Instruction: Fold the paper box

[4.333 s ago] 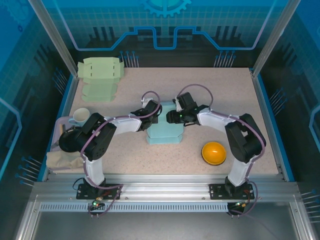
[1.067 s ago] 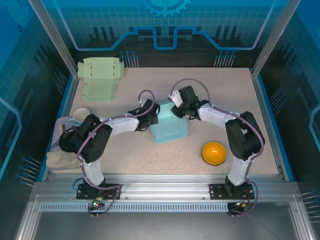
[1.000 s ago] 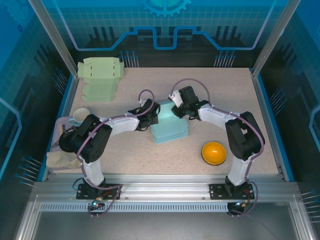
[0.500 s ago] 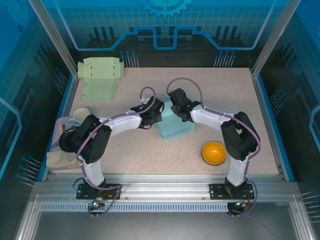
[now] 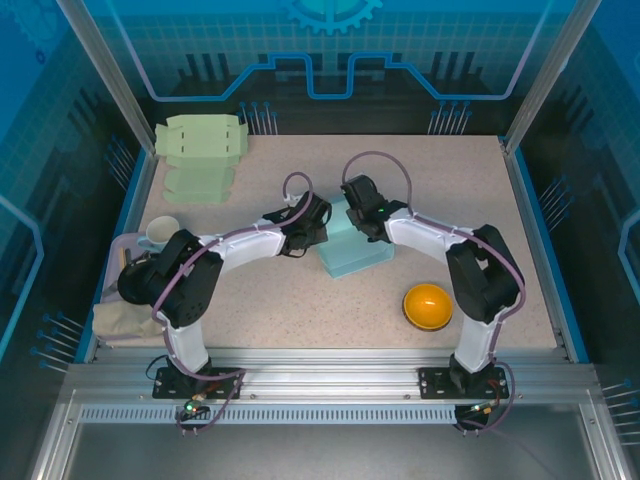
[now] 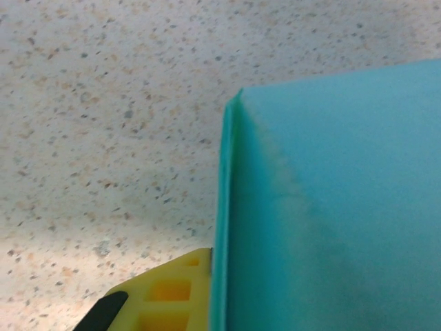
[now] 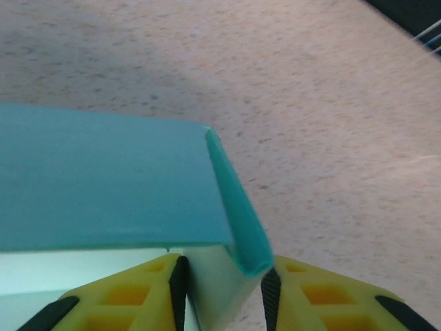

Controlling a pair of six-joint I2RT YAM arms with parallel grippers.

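At the middle of the tabletop [image 5: 300, 310] the teal paper box [image 5: 355, 255] sits gripped on its left side, seemingly so one wall is steadied while the other is creased. The left claw [image 5: 320, 230] is pinched tight on its left wall, and the right claw [image 5: 361, 220] is partly open around a folded-over edge. Both arms stretch forward and bend inward, wrists nearly meeting.

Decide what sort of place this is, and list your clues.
Likely a robotics lab test cell: two robot arms bolted to an aluminium frame, clear panels walling the table, a paper box between them.
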